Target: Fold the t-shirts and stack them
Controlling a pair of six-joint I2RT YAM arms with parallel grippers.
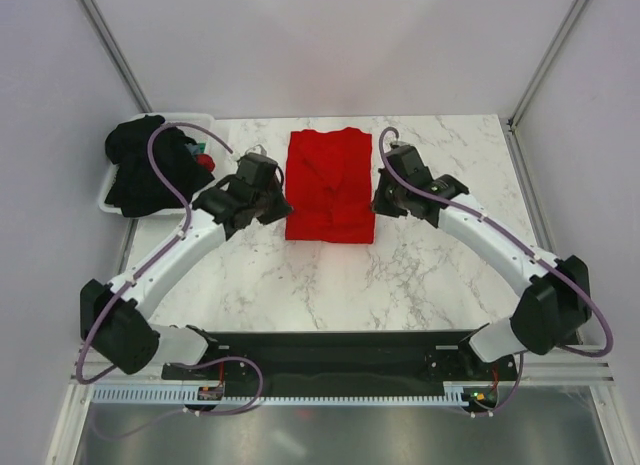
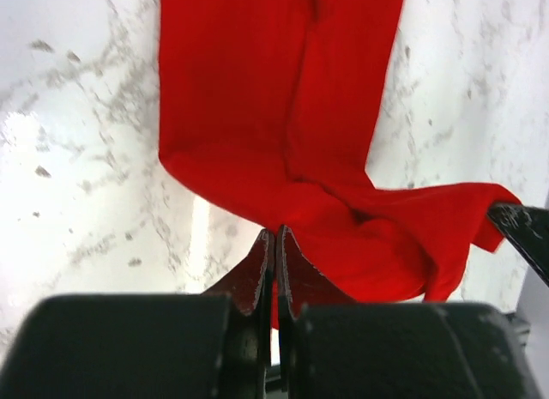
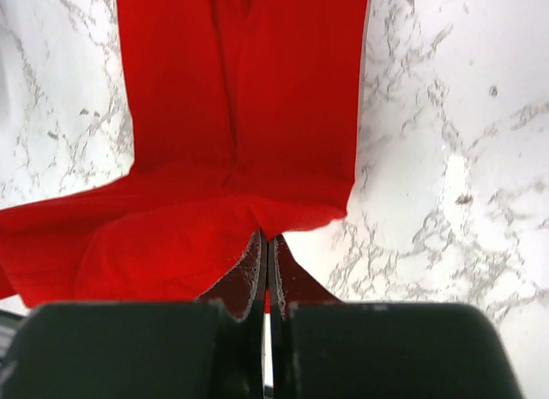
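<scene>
The red t-shirt (image 1: 330,185) lies on the marble table, folded into a rectangle, with its near end lifted and bunched. My left gripper (image 1: 282,207) is at its near left corner and shut on the red fabric, as the left wrist view (image 2: 276,234) shows. My right gripper (image 1: 381,200) is at the near right corner and also shut on the red fabric, as the right wrist view (image 3: 267,238) shows. The red t-shirt fills part of both wrist views (image 2: 274,116) (image 3: 240,99). The black t-shirts (image 1: 143,170) lie heaped in the white tub (image 1: 104,197) at the far left.
A small red and green object (image 1: 204,161) sits by the tub's right rim. The marble table (image 1: 400,275) runs to white walls at the back and on both sides. Purple cables loop over both arms.
</scene>
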